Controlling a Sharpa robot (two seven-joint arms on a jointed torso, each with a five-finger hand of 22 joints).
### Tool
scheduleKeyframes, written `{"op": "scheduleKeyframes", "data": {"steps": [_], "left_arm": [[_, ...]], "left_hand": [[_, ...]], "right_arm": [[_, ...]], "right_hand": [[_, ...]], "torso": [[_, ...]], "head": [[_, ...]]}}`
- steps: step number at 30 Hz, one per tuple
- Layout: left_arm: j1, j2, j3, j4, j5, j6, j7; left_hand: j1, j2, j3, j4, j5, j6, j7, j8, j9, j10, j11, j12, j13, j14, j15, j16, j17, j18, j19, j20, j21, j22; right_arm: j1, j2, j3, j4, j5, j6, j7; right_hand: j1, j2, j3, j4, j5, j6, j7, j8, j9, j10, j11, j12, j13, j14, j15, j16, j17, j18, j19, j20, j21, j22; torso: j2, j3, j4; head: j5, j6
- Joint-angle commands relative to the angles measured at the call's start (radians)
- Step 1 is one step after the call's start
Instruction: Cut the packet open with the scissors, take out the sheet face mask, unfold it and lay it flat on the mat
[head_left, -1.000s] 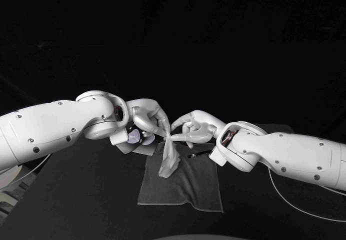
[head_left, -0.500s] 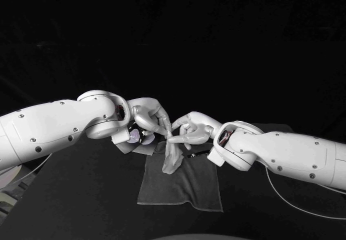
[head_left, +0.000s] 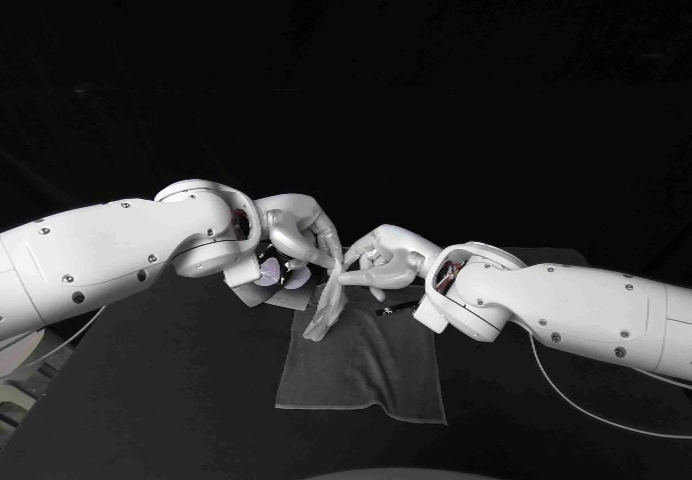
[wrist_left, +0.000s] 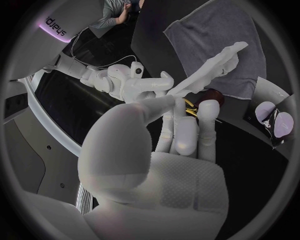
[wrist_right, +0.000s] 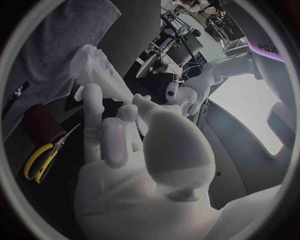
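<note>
- I see my 2 hands meeting above the mat (head_left: 368, 375).
- Left hand (head_left: 300, 238) pinches the mask (head_left: 323, 308) at its top.
- Right hand (head_left: 384, 258) pinches it just beside.
- Mask hangs in 1 narrow folded strip; scissors (wrist_right: 41, 159) lie near the mat.

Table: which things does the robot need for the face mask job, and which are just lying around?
For the job: sheet face mask, held by the left hand and right hand; grey mat; yellow-handled scissors; packet.

Just lying about: dark red cylinder; small black item.
</note>
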Motion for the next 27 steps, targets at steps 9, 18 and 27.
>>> {"op": "scheduleKeyframes", "data": {"steps": [9,18,27], "left_arm": [[0.003,0.001,0.001,0.002,0.015,-0.005,0.001],[0.003,-0.002,0.001,0.005,0.020,-0.024,-0.001],[0.003,-0.020,0.001,0.002,0.045,-0.121,0.025]], "left_hand": [[-0.003,0.010,0.006,-0.003,0.003,0.006,0.001,0.003,0.042,-0.001,-0.008,0.005,0.002,0.007,-0.003,0.007,0.001,-0.008,0.008,-0.004,0.004,0.001],[-0.007,0.009,0.008,-0.001,0.003,0.005,0.003,0.003,0.044,-0.001,-0.007,0.006,0.002,0.013,-0.003,0.011,0.015,-0.008,0.008,-0.004,0.003,0.000],[-0.064,-0.035,-0.135,0.080,0.005,-0.158,0.046,-0.093,0.020,-0.107,0.055,-0.087,-0.047,-0.261,0.056,-0.174,-0.391,0.015,-0.156,0.046,-0.227,-0.163]], "right_arm": [[-0.002,0.009,0.001,-0.006,-0.009,-0.045,-0.004],[-0.002,0.004,0.001,-0.006,-0.006,-0.079,-0.012],[-0.001,-0.020,0.001,0.012,0.010,-0.054,-0.011]], "right_hand": [[0.021,0.076,0.135,-0.028,-0.006,0.057,-0.037,0.084,0.048,0.107,-0.035,0.122,0.106,0.057,-0.032,0.067,0.068,-0.022,0.061,-0.030,0.161,0.066],[-0.006,0.062,0.186,-0.036,-0.006,0.052,-0.041,0.113,0.067,0.126,-0.039,0.142,0.128,0.063,-0.035,0.086,0.088,-0.029,0.074,-0.034,0.212,0.092],[-0.012,0.061,0.196,-0.037,-0.006,0.051,-0.041,0.118,0.070,0.128,-0.039,0.142,0.130,0.063,-0.036,0.087,0.089,-0.029,0.074,-0.035,0.216,0.095]], "torso": [[0.000,0.0002,-0.0004],[0.000,0.0004,-0.0010],[0.000,0.0013,-0.0024]], "head": [[-0.001,0.002],[-0.002,0.000],[-0.002,0.003]]}}
